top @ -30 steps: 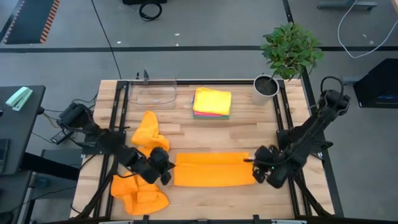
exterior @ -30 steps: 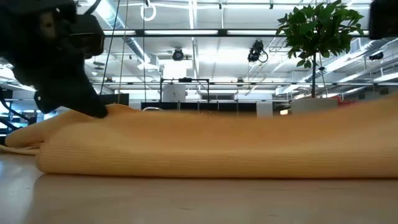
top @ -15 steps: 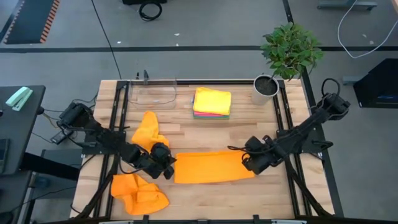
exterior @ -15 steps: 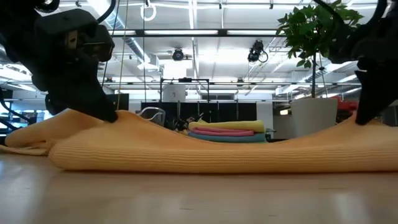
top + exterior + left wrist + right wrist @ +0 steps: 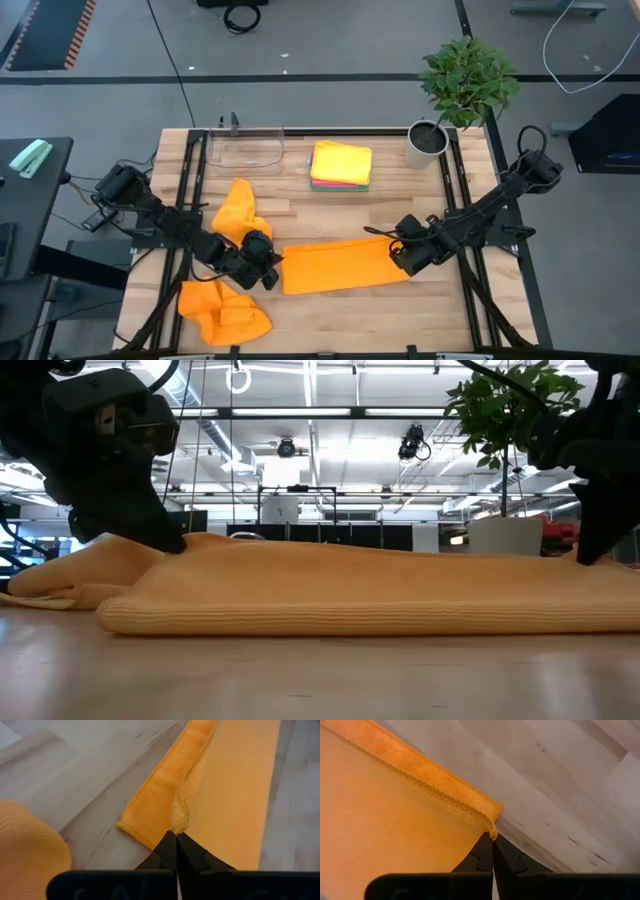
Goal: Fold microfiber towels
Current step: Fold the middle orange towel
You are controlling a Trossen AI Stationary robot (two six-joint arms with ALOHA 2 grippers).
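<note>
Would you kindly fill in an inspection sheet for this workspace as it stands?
Surface: pale wooden slatted table.
Job's things: flat orange microfiber towel between both hands; two crumpled orange towels; folded multicoloured towel stack.
Clutter: clear plastic tray; potted green plant.
Hands: left hand and right hand, each shut on a towel corner.
Cables: black cable on floor.
Surroundings: grey floor.

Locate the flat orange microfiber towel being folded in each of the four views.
High view: orange microfiber towel, front centre of table, between both arms.
Low view: fills the width.
Left wrist view: its corner is pinched.
Right wrist view: its corner is pinched.
Shared landmark: the left end effector gripping one end.
</note>
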